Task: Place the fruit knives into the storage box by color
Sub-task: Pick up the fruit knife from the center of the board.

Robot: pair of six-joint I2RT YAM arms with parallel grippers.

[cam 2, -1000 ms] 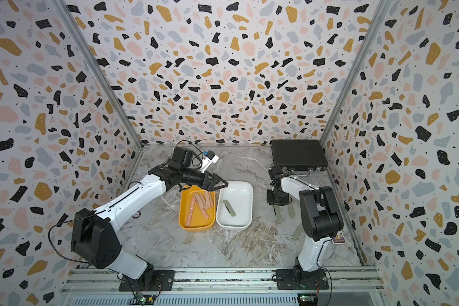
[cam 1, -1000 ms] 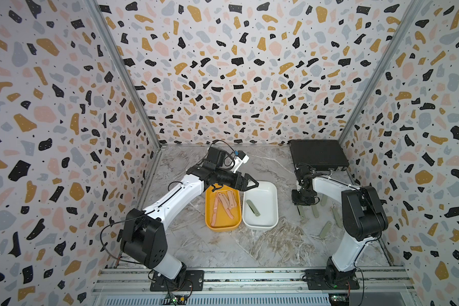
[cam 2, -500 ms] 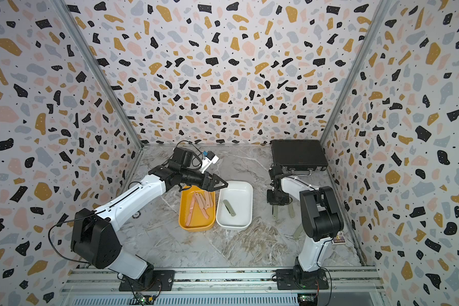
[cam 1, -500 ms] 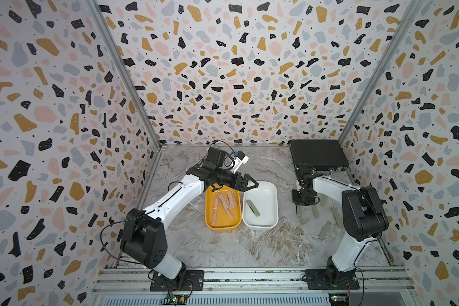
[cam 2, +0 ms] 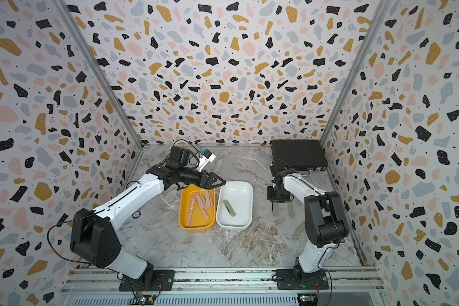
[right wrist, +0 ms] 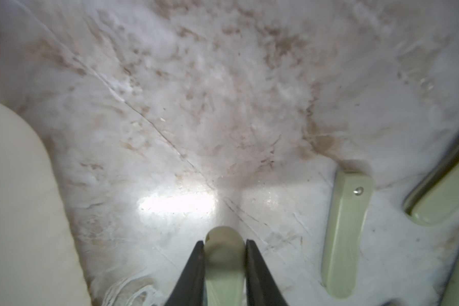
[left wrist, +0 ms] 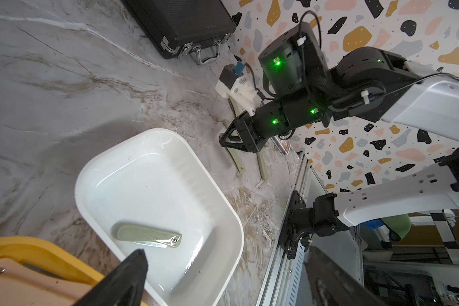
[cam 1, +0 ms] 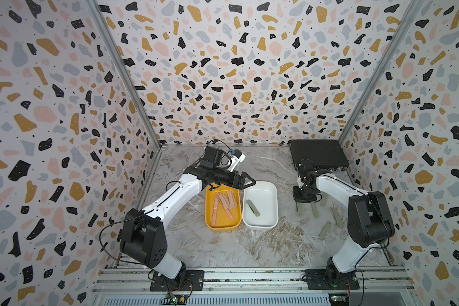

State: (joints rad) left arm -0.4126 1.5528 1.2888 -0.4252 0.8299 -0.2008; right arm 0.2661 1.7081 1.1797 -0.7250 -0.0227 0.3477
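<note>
My right gripper (right wrist: 224,242) is down at the marble table, shut on the rounded end of a sage green fruit knife (right wrist: 224,265). In a top view this knife (cam 1: 299,210) sticks out below the gripper (cam 1: 301,197). Several more green knives (cam 1: 315,210) (right wrist: 346,233) lie flat beside it. The yellow storage box (cam 1: 210,220) holds several pale pink knives (cam 1: 224,202). Next to it, the white box (cam 1: 272,201) holds one green knife (left wrist: 146,234). My left gripper (cam 1: 251,182) hangs open and empty above the far ends of both boxes.
A black latched case (cam 1: 317,155) lies at the back right corner, just behind my right arm. Patterned walls close in three sides. A metal rail (cam 1: 249,278) with both arm bases runs along the front.
My right gripper's jaws have closed onto the green knife on the table. The left arm has stayed where it was, open.
</note>
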